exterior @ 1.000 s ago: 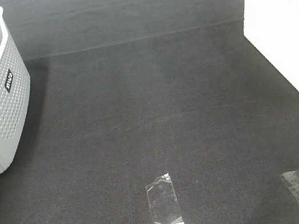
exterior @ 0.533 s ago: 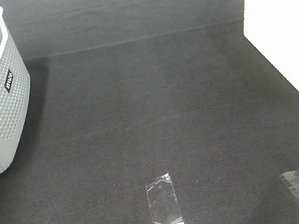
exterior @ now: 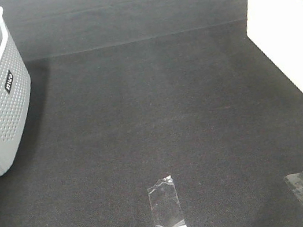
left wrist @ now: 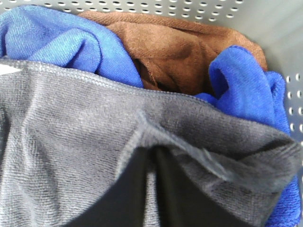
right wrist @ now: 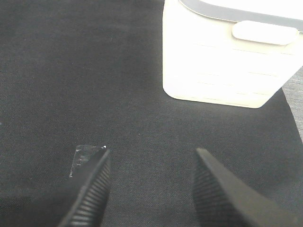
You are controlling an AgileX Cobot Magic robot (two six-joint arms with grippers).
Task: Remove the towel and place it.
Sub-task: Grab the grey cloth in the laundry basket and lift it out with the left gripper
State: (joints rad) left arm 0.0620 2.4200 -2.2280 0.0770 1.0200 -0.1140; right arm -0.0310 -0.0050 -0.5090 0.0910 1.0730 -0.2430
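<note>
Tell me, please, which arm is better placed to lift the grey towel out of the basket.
Left. The left claw sits inside the basket, seemingly pinching a fold of the grey towel. The right claw hangs open over bare mat beside the white bin, far from the basket.
</note>
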